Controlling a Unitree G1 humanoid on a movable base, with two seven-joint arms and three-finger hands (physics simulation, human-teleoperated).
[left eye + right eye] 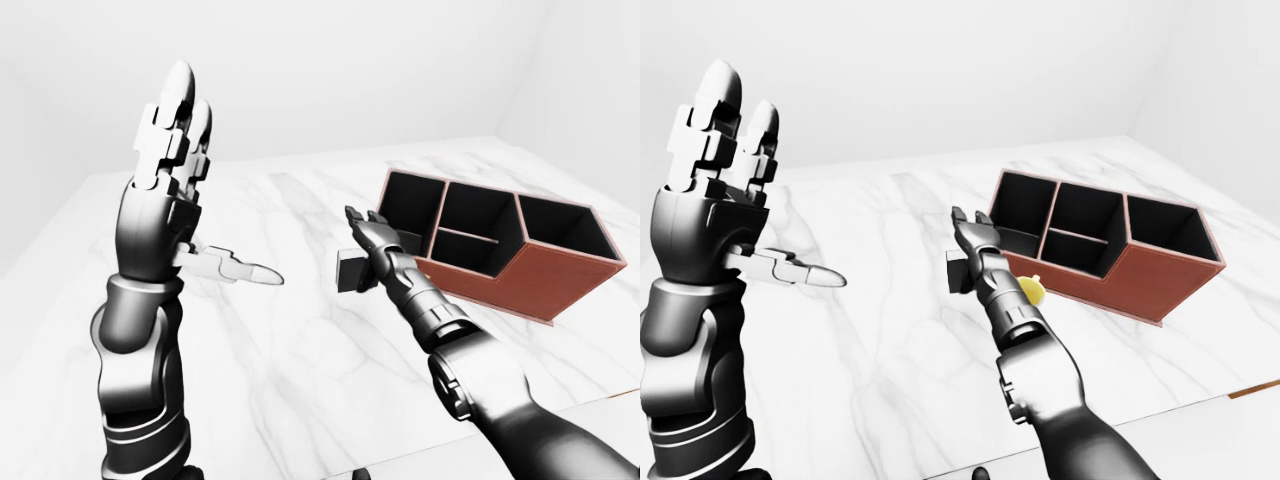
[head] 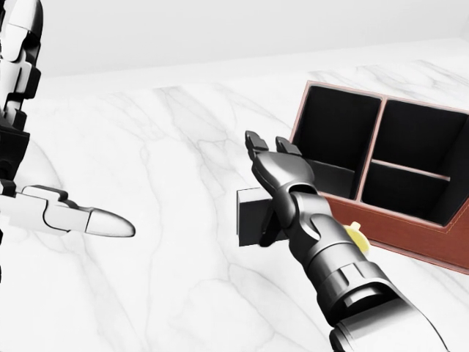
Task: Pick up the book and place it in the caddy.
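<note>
The book [image 2: 250,216], small and dark with a pale top edge, stands upright on the marble table just left of the caddy [image 2: 410,229]. The caddy is a brown box with four black compartments, all showing dark insides. My right hand [image 2: 265,189] is at the book's right side, its fingers [image 2: 258,150] stretched out above the book and its thumb hanging down across the book's face. It is open and not closed round the book. My left hand [image 1: 222,180] is raised at the left with its fingers pointing up, open and holding nothing.
A small yellow thing [image 1: 1030,290] shows beside my right forearm, close to the caddy's near wall. The white marble table [image 1: 300,350] spreads to the left and below the book. Its near edge [image 1: 1240,392] shows at the bottom right of the right-eye view.
</note>
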